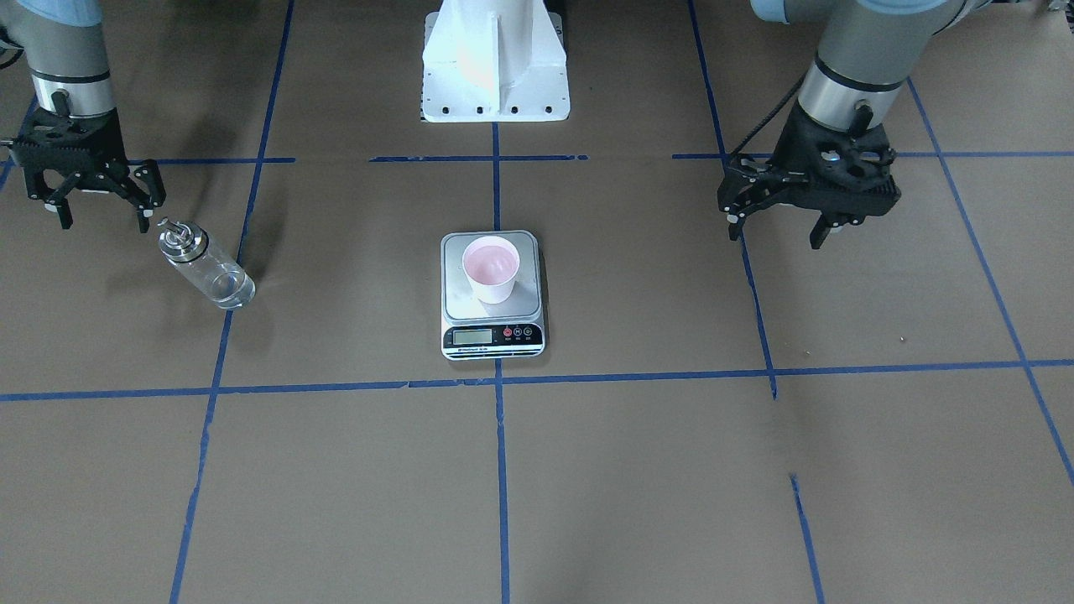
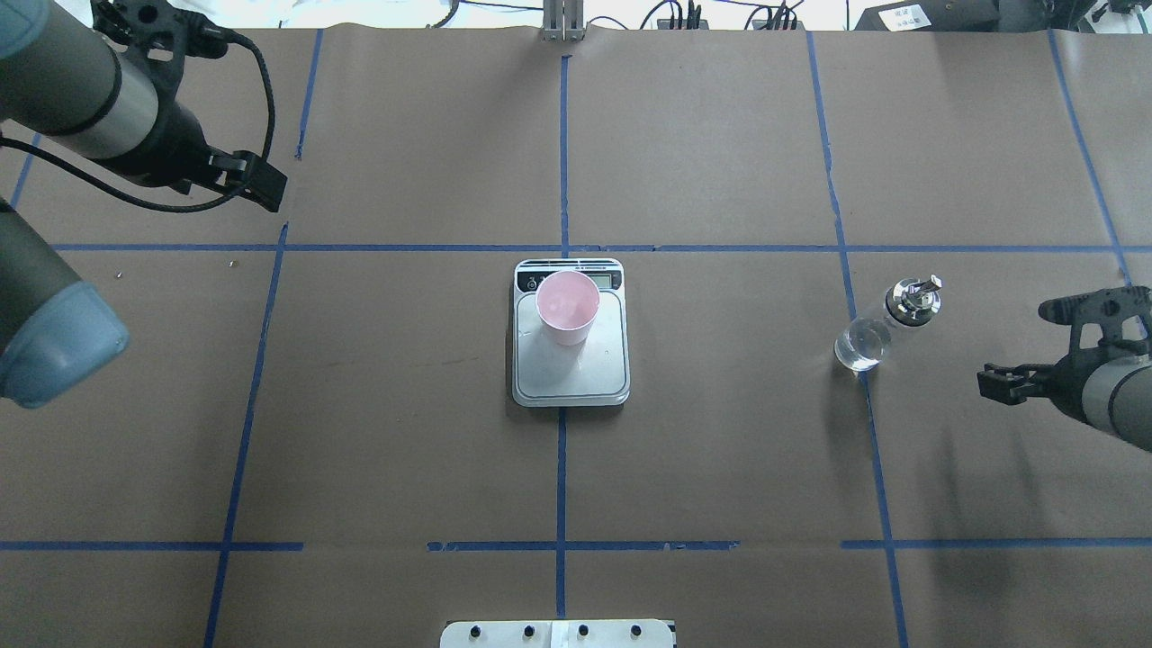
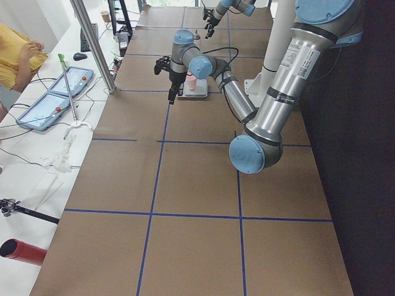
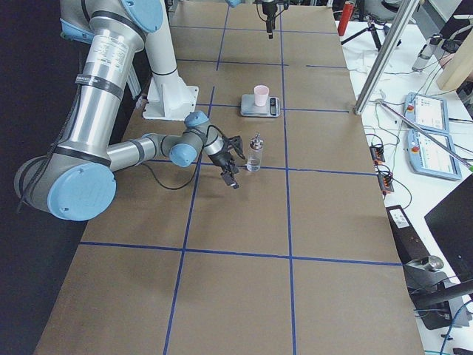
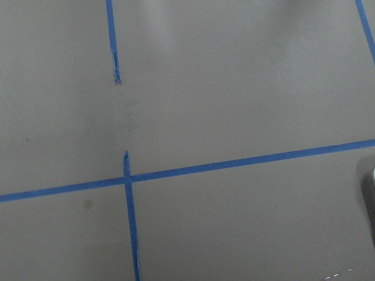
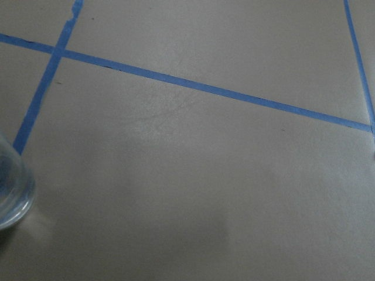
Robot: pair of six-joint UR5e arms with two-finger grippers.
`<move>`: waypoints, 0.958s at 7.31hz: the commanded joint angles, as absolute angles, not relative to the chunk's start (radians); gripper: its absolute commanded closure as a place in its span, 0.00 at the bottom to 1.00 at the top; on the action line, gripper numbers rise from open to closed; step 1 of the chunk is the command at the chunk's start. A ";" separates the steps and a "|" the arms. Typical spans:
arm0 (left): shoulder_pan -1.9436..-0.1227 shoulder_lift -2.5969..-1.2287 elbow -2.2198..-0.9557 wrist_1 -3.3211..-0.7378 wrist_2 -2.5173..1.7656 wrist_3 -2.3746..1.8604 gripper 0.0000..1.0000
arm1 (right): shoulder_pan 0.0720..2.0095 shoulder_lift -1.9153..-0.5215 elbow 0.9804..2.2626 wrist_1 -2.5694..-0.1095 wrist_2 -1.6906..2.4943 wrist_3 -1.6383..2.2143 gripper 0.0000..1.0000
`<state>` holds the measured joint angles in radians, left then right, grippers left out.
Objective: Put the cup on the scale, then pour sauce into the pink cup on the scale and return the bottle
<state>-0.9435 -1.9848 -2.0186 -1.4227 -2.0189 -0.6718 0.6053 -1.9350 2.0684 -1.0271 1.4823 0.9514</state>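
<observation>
The pale pink cup (image 1: 491, 268) stands upright on the steel plate of the scale (image 1: 492, 335) at the table's middle; both also show in the overhead view, the cup (image 2: 567, 308) on the scale (image 2: 576, 382). The clear glass bottle (image 1: 207, 267) with its silver cap stands on the table, apart from the scale; the sauce in it barely shows. My right gripper (image 1: 102, 216) is open and empty, just beside the bottle's cap and not touching it. The bottle's base shows at the right wrist view's left edge (image 6: 10, 193). My left gripper (image 1: 779, 235) is open and empty, well away from the scale.
The white robot base (image 1: 495, 67) stands at the table's robot side. Blue tape lines cross the brown table cover (image 2: 720, 450). In the exterior left view a metal pole (image 3: 92, 43), tablets (image 3: 58, 92) and a person in yellow (image 3: 15, 55) are beyond the table's edge.
</observation>
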 commanded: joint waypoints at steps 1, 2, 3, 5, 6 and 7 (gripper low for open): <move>-1.100 -1.904 -1.996 -1.437 -2.168 -0.445 0.00 | 0.868 -1.887 2.019 -1.034 1.740 0.707 0.00; -1.199 -1.876 -1.946 -1.437 -2.254 -0.310 0.00 | 0.970 -1.852 1.959 -1.032 1.858 0.651 0.00; -1.294 -1.872 -1.816 -1.440 -2.395 -0.152 0.00 | 1.079 -1.797 1.891 -1.038 1.985 0.608 0.00; -1.375 -1.731 -1.741 -1.556 -2.457 -0.037 0.00 | 1.330 -1.775 1.801 -1.064 2.228 0.386 0.00; -1.464 -1.726 -1.677 -1.624 -2.459 -0.026 0.00 | 1.392 -1.763 1.807 -1.154 2.325 0.382 0.00; -1.558 -1.688 -1.622 -1.708 -2.470 0.001 0.00 | 1.429 -1.738 1.825 -1.258 2.360 0.377 0.00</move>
<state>-1.4501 -1.7277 -1.6903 -1.6111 -2.4570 -0.0294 1.3617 -1.7624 1.8156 -1.1467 2.2815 0.3984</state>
